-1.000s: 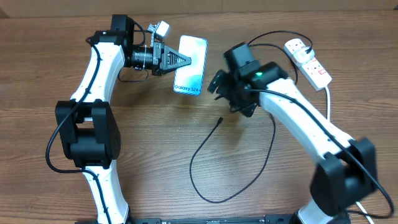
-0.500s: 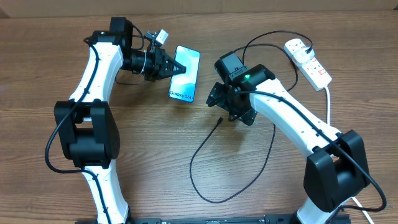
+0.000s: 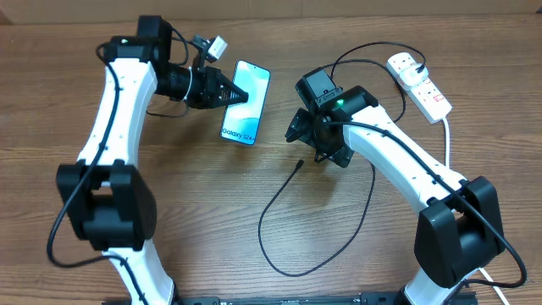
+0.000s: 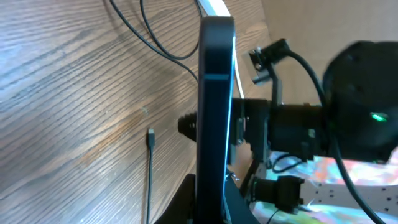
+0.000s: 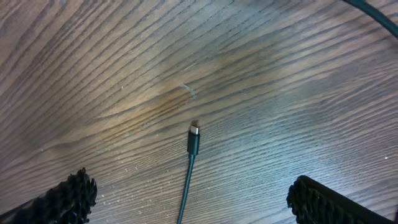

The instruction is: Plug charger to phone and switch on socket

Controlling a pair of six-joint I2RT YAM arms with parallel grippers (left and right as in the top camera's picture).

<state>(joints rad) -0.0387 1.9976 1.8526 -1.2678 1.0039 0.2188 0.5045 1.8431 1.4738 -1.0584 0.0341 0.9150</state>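
Overhead, left gripper (image 3: 244, 96) clamps the phone (image 3: 241, 120); the right wrist view shows right gripper (image 5: 196, 198) wide above charger (image 5: 193, 143)

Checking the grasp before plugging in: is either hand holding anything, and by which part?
The left hand holds the phone by one long edge, in the half away from its text. The right hand is open, holding nothing.
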